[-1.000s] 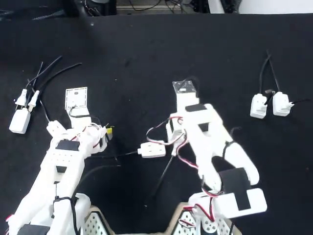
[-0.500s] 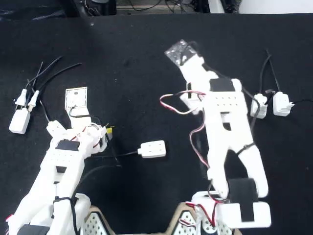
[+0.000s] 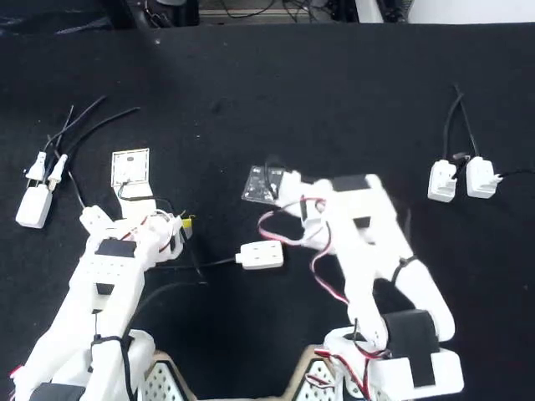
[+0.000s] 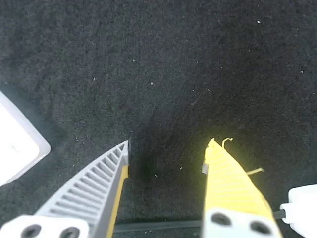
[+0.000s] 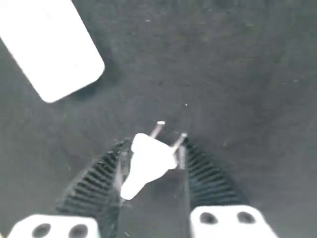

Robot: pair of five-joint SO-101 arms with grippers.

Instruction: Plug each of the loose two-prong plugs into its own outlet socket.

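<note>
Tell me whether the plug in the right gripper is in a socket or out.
Out. The right gripper holds the plug with both prongs bare above the black table, apart from the white outlet block.

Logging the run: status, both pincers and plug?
Left pincer open, empty. Right pincer shut on white two-prong plug, prongs outward. White rectangular outlet block nearby, not touching.

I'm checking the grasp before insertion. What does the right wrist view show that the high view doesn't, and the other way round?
Right wrist view: a white two-prong plug clamped in the right gripper, prongs pointing ahead. High view: two loose plugs at far left, two white corded blocks at far right. Both: the black table and, probably, the same white socket block near that gripper.
</note>
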